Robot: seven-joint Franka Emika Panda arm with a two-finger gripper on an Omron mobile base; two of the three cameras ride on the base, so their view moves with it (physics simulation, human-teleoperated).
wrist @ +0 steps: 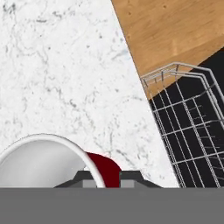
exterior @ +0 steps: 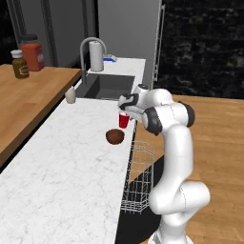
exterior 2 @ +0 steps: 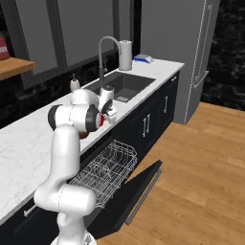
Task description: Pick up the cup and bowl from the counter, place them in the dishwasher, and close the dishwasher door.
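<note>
Your gripper (wrist: 103, 176) is pinched on the cup (exterior: 123, 120) rim; bowl (exterior: 115, 136) on counter (exterior: 62, 162), dishwasher door (exterior 2: 139, 189) open — nothing loaded yet.

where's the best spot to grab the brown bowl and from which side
The rim, from straight above. The bowl sits upright on the counter, low and round, too wide to span, so one finger inside and one outside the wall looks best. The rim section facing away from the cup is probably safest, since the gripper is on the cup just beyond it.
</note>
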